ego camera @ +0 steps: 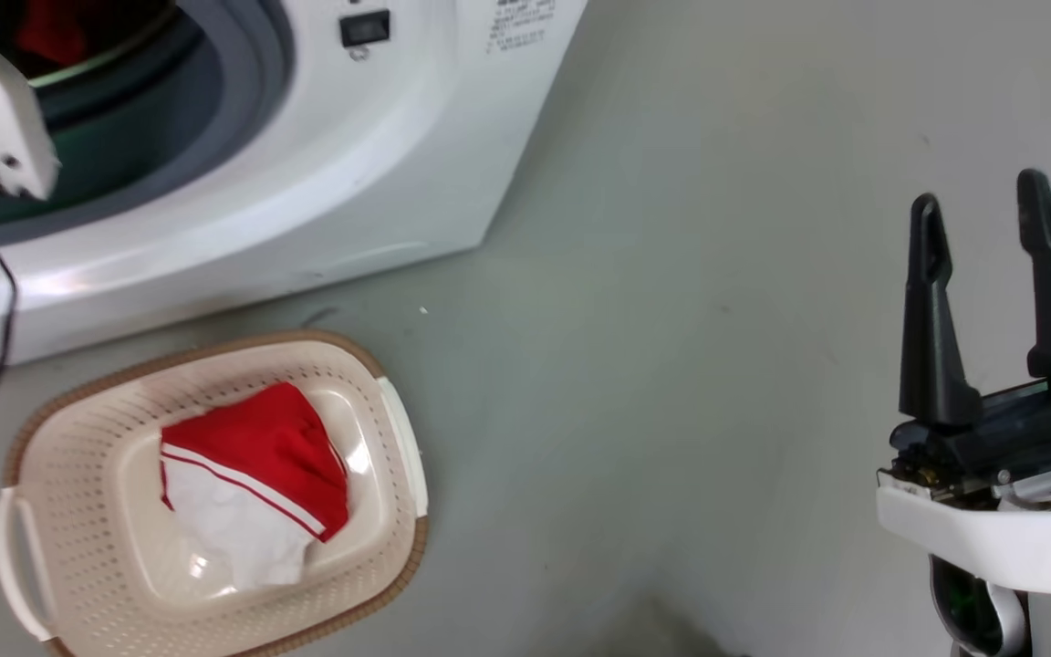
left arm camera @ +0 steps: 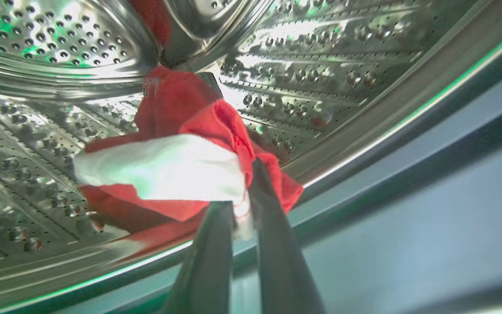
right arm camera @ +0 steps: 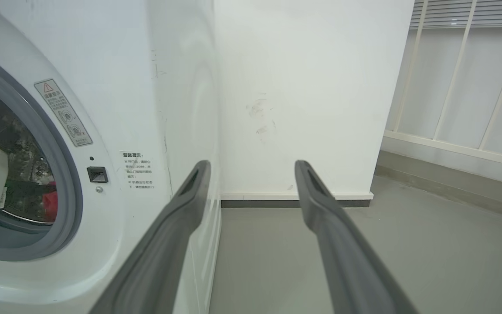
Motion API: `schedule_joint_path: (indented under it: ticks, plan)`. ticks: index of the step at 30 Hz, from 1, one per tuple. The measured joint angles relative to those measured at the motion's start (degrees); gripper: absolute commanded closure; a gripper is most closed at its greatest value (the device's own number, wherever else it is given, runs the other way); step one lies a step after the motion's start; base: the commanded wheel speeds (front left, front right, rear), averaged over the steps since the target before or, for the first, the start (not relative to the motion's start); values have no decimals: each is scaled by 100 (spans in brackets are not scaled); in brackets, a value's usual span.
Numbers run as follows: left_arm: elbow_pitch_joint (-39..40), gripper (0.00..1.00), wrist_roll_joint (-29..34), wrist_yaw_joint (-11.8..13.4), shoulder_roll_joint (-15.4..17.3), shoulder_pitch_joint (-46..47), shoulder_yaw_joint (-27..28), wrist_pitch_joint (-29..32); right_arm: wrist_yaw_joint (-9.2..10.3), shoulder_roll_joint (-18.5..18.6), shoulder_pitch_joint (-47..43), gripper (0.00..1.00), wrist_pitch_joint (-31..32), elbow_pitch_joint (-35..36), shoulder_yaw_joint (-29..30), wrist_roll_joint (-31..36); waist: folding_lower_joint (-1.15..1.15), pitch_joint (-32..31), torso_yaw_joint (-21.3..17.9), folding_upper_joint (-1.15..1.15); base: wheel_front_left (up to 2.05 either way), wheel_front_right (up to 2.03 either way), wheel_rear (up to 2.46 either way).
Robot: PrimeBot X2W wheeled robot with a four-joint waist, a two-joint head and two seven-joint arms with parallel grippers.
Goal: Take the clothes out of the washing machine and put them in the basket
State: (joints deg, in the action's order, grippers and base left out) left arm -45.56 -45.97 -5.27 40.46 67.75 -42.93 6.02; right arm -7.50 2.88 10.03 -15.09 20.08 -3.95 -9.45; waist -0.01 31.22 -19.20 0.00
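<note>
White sheet metal forms the washing machine (ego camera: 379,182), which stands on a grey floor (ego camera: 671,365). Inside it, the perforated steel drum (left arm camera: 299,65) holds one red-and-white garment (left arm camera: 159,170), bunched near the drum's front lip. Left gripper (left arm camera: 238,192): reached into the drum, fingers clamped together on a fold of that garment beside its white panel. The cream basket (ego camera: 60,547) sits on the floor just in front of the machine, not touching it. A second garment (ego camera: 261,456), red with a white panel and striped trim, lies crumpled on the basket's bottom. Right gripper (ego camera: 986,210): fingers spread apart and empty, over bare floor well to the right of the basket.
</note>
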Motion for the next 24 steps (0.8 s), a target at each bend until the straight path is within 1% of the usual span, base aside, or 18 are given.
schedule_joint_path:
  ticks: [6, 15, 18, 24]
  plan:
    - [330, 100, -78, 294, -201, -695, 35, -638, 0, 0, -189, 0, 0, -71, -26, 174, 0, -445, 194, 0, 0, 0, 0]
    - [687, 100, -132, 813, -500, -1801, 46, -1549, 0, 0, -539, 0, 0, -189, -55, 446, -1, -1147, 430, 0, 0, 0, 0]
    - [843, 100, -218, 976, -623, -2210, 65, -1779, 0, 0, -676, 0, 0, -237, -81, 508, -1, -1397, 498, 0, 0, 0, 0]
    - [1216, 100, -297, 1282, -790, -3012, 105, -1994, 0, 0, -998, 0, 0, -327, -88, 650, -1, -1911, 635, 0, 0, 0, 0]
